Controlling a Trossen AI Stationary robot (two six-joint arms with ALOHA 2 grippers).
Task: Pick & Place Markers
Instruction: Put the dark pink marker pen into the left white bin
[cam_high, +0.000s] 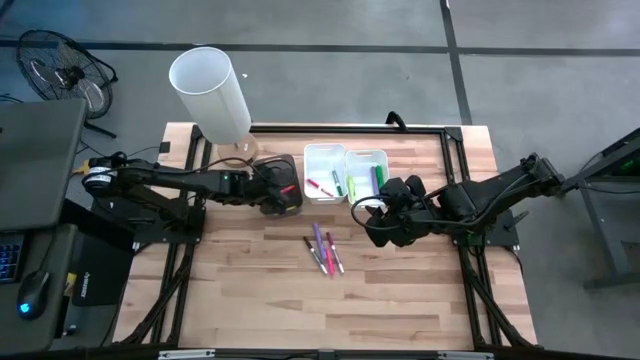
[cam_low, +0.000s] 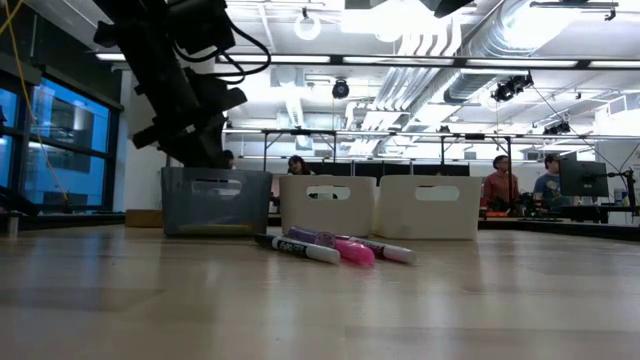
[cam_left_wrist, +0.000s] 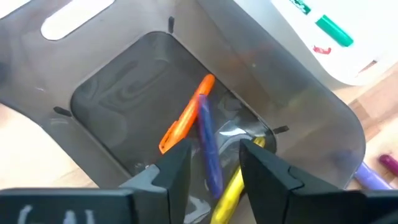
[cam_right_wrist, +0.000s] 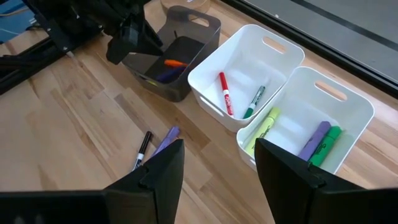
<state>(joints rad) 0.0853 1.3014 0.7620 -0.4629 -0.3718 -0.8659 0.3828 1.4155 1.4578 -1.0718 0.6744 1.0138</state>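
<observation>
Several markers (cam_high: 325, 250) lie flat on the wooden table, near its middle; the low view shows a black-and-white marker (cam_low: 298, 247), a pink marker (cam_low: 352, 251) and a purple one. My left gripper (cam_left_wrist: 216, 144) hangs open over the dark bin (cam_high: 283, 190), fingers pointing down into it. On the bin floor lie an orange marker (cam_left_wrist: 186, 115), a purple marker (cam_left_wrist: 208, 146) and a yellow marker (cam_left_wrist: 227, 190). My right gripper (cam_right_wrist: 219, 144) is open above the table, right of the loose markers (cam_right_wrist: 155, 146), holding nothing.
Two white bins stand side by side right of the dark one. The nearer white bin (cam_right_wrist: 245, 46) holds a red and a green marker; the other (cam_right_wrist: 348, 93) holds yellow, purple and green ones. A white cylinder (cam_high: 212, 90) stands at the far left. Bare wood lies toward the near edge.
</observation>
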